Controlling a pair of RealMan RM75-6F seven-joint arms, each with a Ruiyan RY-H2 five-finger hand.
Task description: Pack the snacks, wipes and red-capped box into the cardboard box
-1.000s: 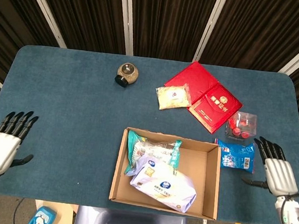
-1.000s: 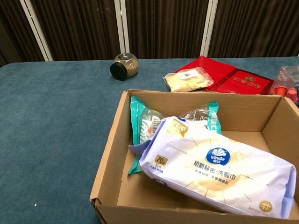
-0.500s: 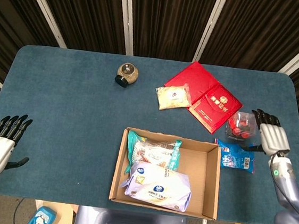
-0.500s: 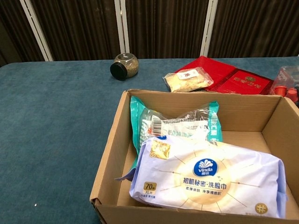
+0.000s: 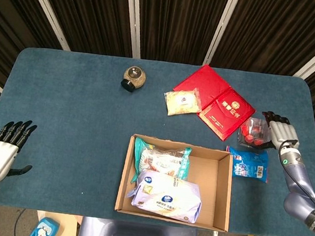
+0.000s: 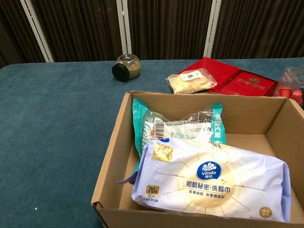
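The cardboard box [image 5: 122, 176] [image 6: 110, 153] sits at the table's near edge. Inside lie a white wipes pack [image 5: 166, 198] [image 6: 211, 178] and, behind it, a teal snack bag [image 5: 162, 157] [image 6: 176, 125]. Right of the box a blue snack packet [image 5: 249, 164] lies flat. Just beyond it stands the clear red-capped box [image 5: 253, 132] [image 6: 291, 84]. My right hand [image 5: 280, 132] is at that box's right side, fingers spread and touching it. A yellow snack pouch [image 5: 183, 102] [image 6: 191, 80] lies farther back. My left hand [image 5: 0, 155] hovers open at the near left, holding nothing.
Red booklets [image 5: 218, 103] [image 6: 237, 80] lie at the back right, under the yellow pouch. A round glass jar [image 5: 133, 77] [image 6: 127, 66] lies on its side at the back centre. Blue tablecloth [image 5: 67, 114] covers the wide left half.
The wipes pack has dropped and settled flat in the box. My right hand moved away from me, from beside the blue packet to the red-capped box. The left hand drew back slightly.
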